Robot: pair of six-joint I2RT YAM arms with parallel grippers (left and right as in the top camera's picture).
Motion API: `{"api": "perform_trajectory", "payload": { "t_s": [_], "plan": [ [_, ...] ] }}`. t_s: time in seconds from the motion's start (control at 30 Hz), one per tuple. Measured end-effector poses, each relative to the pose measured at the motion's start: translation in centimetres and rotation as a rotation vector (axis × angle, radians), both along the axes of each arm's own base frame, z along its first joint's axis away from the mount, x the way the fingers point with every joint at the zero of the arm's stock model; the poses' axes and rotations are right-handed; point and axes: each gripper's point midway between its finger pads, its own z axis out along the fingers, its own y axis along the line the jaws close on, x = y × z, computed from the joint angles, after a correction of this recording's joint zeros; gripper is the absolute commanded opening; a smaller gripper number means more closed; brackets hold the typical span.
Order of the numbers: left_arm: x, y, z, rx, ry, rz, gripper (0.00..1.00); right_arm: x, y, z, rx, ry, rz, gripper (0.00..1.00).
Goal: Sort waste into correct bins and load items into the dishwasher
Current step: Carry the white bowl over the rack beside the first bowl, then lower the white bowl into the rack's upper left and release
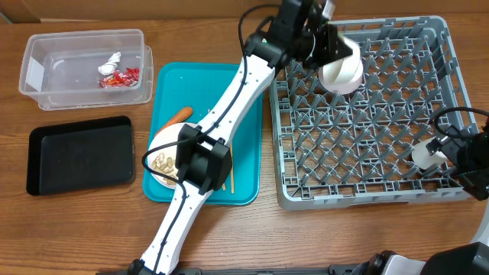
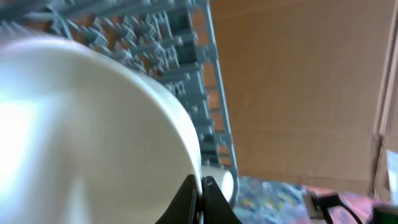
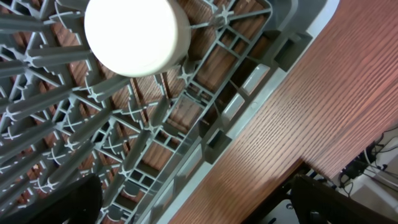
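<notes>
A white bowl [image 1: 340, 70] hangs tilted over the back left part of the grey dish rack [image 1: 367, 191], with my left gripper [image 1: 325, 46] shut on it. In the left wrist view the black fingers [image 2: 186, 199] pinch the bowl's rim [image 2: 93, 124] above the rack pegs [image 2: 155, 31]. My right gripper [image 1: 452, 153] stands open at the rack's right side, just beside a small white cup [image 1: 426, 155]. That cup [image 3: 137, 34] rests upside down on the pegs, clear of the dark fingers [image 3: 50, 199].
A clear tub [image 1: 84, 69] at the back left holds a tissue [image 1: 113, 59] and a red wrapper [image 1: 122, 76]. A black tray [image 1: 76, 153] lies in front of it. The teal tray [image 1: 244, 176] carries a carrot [image 1: 177, 116], a white dish with nut bits [image 1: 163, 162] and chopsticks [image 1: 228, 182].
</notes>
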Motion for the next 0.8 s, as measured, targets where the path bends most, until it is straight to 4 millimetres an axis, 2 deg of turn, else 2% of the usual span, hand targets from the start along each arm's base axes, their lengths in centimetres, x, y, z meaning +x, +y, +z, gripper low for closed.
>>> {"api": "perform_trajectory", "payload": {
  "t_s": [0.2,0.33,0.57,0.67,0.73,0.8],
  "plan": [
    [-0.4,1.1,-0.3,0.0,0.048,-0.028,0.04,0.0,0.0,0.0,-0.001,0.0,0.0,1.0],
    [-0.3,3.3,-0.8,0.021,0.098,-0.038,0.04,0.1,0.0,0.0,-0.002,-0.003,0.0,1.0],
    [-1.2,5.6,-0.9,0.046,0.133,-0.077,0.16,0.1,-0.1,0.0,-0.003,-0.003,-0.001,1.0],
    [-1.0,7.0,-1.4,0.064,0.149,-0.076,0.18,0.1,0.0,0.0,-0.002,-0.002,0.0,1.0],
    [-0.9,8.2,-2.5,0.092,0.177,-0.063,0.27,0.0,0.0,0.0,-0.001,-0.002,0.0,1.0],
    [-0.5,9.6,-3.5,0.119,0.21,-0.042,0.44,0.1,0.0,0.0,-0.001,-0.002,0.0,1.0]
  ]
}}
